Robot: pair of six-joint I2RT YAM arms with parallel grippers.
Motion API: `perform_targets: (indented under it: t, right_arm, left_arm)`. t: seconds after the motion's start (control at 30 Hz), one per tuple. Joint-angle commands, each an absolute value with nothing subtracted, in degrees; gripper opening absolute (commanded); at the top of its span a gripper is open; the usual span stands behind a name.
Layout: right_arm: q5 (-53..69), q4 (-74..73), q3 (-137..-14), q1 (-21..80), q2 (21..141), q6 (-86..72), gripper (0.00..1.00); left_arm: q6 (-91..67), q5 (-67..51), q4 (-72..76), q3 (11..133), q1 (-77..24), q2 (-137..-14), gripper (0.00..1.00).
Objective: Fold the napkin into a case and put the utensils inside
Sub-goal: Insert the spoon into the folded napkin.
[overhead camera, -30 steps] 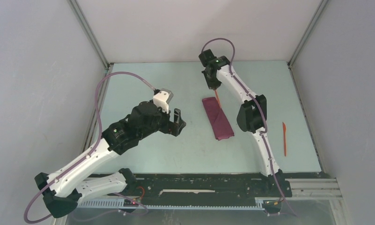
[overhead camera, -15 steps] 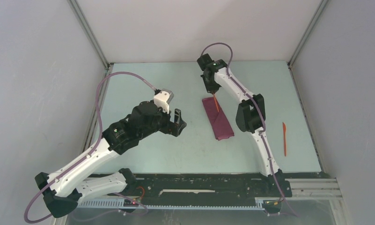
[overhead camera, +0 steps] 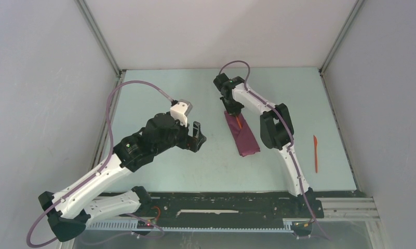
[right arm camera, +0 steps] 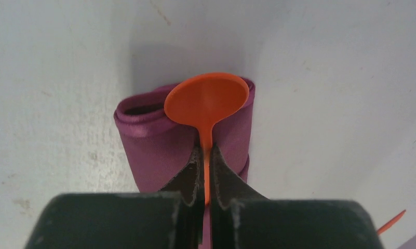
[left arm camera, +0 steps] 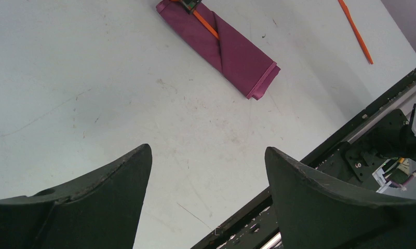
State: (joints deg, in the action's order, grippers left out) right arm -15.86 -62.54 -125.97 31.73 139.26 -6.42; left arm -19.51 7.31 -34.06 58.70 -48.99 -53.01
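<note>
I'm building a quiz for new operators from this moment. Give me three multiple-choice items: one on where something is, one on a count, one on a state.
1. Where is the slim utensil relative to the case?
A. on top of it
B. tucked inside it
C. apart from it, on the table to its right

2. How many orange utensils are in view?
A. two
B. three
C. four

3. What is the right gripper doing?
A. open, holding nothing
B. shut on the handle of the spoon
C. shut on the cloth

Answers:
1. C: it lies alone near the table's right edge.
2. A: only the spoon and the slim one show.
3. B: its jaws pinch the handle, with the bowl over the case's open end.
</note>
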Motion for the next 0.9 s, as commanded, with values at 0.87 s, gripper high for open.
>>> perform_targets:
  t: [0.87]
  right_arm:
    - [-16.74,-56.19,-107.47,32.41,125.51,-9.32,0.00]
  left_arm:
    - [-19.56,6.91,-32.73,58.54,-48.79,-52.12,0.87]
